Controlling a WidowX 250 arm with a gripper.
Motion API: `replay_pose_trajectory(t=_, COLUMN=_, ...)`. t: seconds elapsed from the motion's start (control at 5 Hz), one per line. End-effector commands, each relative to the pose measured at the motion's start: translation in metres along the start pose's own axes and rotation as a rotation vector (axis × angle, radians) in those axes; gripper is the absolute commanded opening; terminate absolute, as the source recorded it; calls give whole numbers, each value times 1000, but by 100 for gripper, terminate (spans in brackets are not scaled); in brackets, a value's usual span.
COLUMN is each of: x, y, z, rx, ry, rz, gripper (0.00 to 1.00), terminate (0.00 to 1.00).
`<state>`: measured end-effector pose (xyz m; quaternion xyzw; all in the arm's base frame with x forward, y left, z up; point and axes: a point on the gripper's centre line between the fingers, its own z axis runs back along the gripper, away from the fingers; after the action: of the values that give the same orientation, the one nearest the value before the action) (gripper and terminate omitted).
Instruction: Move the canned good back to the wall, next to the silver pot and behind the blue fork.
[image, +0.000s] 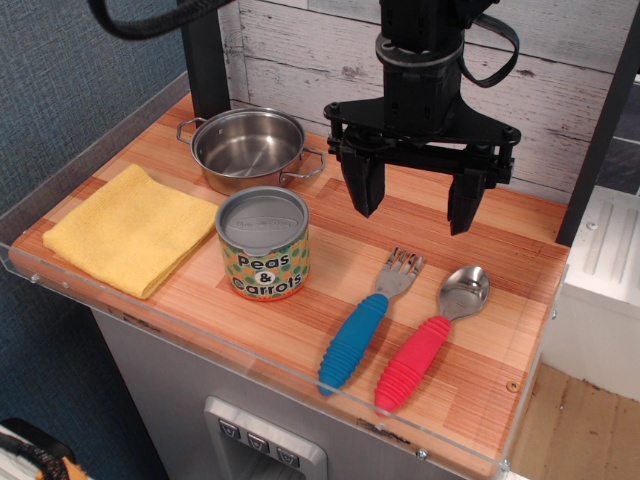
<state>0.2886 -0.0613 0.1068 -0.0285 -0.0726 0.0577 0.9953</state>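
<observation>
On the wooden counter (470, 385), the canned good (263, 243) stood upright, label reading "Peas & Carrots", to the left of the spread-open, empty gripper (414, 204).

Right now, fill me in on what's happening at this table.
One robot arm hangs over the wooden table, its gripper open and holding nothing. The canned good, labelled Peas & Carrots, stands upright near the front, just in front of the silver pot, beside a folded yellow cloth. The blue fork and a red spoon lie to the right. The spot by the wall behind the fork is free.
</observation>
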Motion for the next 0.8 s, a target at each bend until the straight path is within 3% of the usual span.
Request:
replay_pose_trajectory(t=0.0, x=0, y=0, z=0, rx=0, ry=0, rz=0, gripper=100, terminate=0)
replay_pose_trajectory(t=0.4, x=-35, y=27, z=14, rx=103, ry=110, rz=-202, gripper=100, terminate=0)
replay_pose_trajectory(t=0.6, x=-48, y=52, z=23, rx=190, ry=233, rz=-342, gripper=100, terminate=0)
